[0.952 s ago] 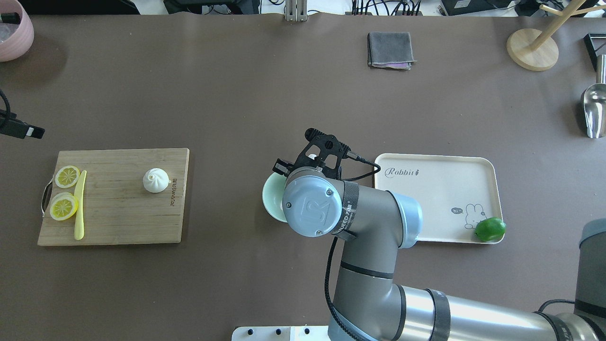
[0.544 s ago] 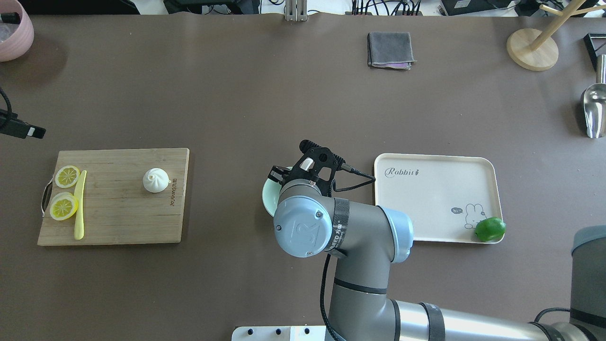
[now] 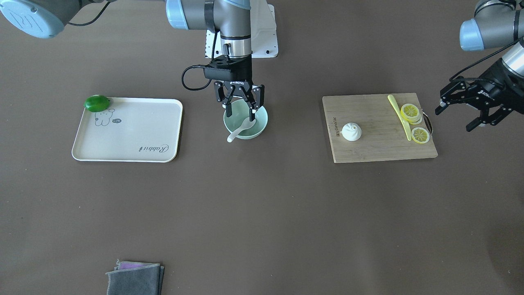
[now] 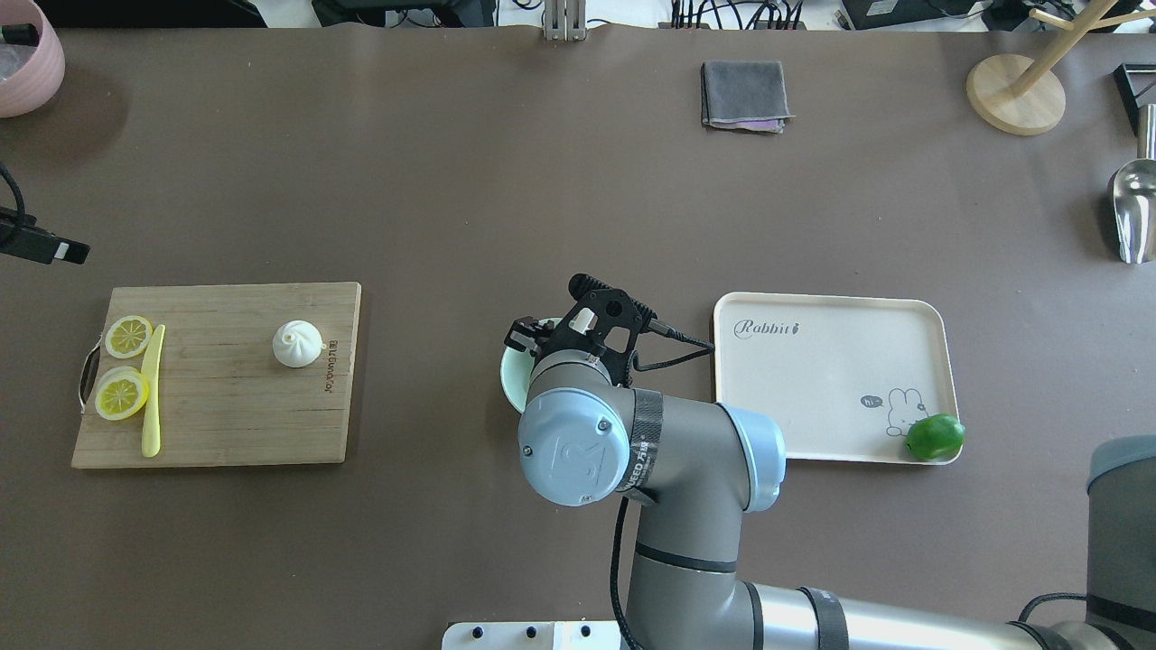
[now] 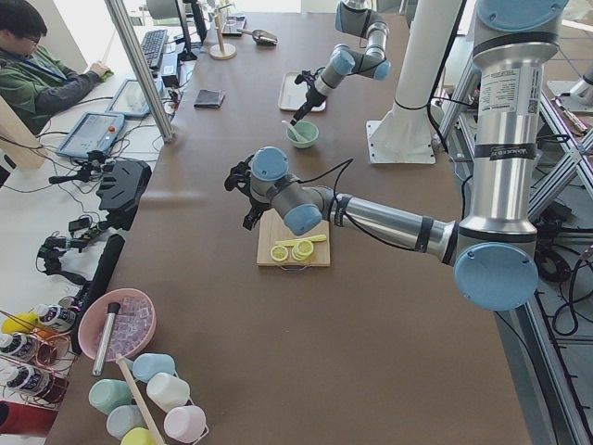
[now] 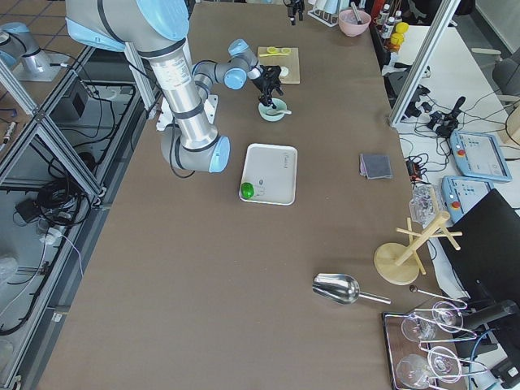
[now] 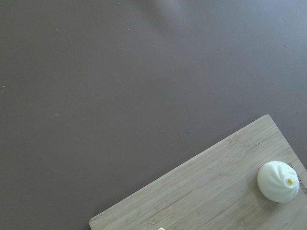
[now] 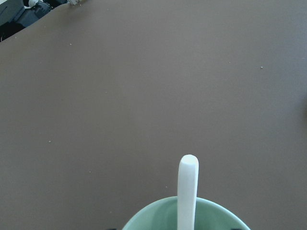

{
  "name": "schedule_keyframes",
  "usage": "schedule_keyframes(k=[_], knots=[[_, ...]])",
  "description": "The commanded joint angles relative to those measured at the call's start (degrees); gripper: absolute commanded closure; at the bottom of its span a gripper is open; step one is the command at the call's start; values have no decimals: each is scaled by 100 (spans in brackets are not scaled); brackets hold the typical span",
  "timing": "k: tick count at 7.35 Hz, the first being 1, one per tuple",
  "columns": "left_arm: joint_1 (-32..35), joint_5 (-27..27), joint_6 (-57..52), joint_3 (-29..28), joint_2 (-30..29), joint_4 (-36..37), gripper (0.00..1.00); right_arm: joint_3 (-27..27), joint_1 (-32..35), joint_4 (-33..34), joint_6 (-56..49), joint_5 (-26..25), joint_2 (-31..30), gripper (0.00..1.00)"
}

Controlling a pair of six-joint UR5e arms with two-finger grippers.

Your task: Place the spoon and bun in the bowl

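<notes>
The pale mint-green bowl (image 3: 258,123) stands at the table's middle. The white spoon (image 3: 237,132) lies in it, scoop inside and handle over the rim; the right wrist view shows the handle (image 8: 187,189) over the bowl's rim (image 8: 153,215). My right gripper (image 3: 240,114) hangs open and empty just above the bowl. From overhead the arm covers most of the bowl (image 4: 511,379). The white pleated bun (image 3: 351,132) sits on the wooden cutting board (image 3: 380,147), also in the left wrist view (image 7: 278,181). My left gripper (image 3: 453,120) hovers open beyond the board's lemon end.
Three lemon slices (image 3: 411,113) and a pale yellow knife (image 3: 399,110) lie on the board. A cream tray (image 3: 131,139) with a green lime (image 3: 97,103) is beside the bowl. A grey cloth (image 4: 744,95), wooden stand (image 4: 1015,94) and metal scoop (image 4: 1133,212) lie far off.
My right arm's wrist has drawn back toward the robot's base and slightly left over the bowl. The bun, board and left gripper have not moved.
</notes>
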State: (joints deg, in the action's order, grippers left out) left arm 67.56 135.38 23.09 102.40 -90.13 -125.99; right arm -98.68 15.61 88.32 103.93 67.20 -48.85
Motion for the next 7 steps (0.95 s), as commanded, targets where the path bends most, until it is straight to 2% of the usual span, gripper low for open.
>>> schedule_keyframes(k=[1, 3, 4, 5, 7], knots=[[-328, -237, 875, 51, -310, 4, 1, -667, 456, 455, -895, 770, -89, 0], [-1433, -1649, 1896, 113, -645, 13, 1, -1169, 1666, 458, -2683, 2447, -631, 0], [-1830, -1968, 2293, 113, -759, 21, 1, -1232, 2430, 431, -3807, 3439, -956, 0], [-2165, -2319, 2462, 104, -804, 39, 1, -1232, 3003, 423, -4732, 4171, -1212, 0], [-2458, -2682, 2481, 69, -787, 57, 1, -1233, 3718, -164, -5861, 4835, -1975, 0]])
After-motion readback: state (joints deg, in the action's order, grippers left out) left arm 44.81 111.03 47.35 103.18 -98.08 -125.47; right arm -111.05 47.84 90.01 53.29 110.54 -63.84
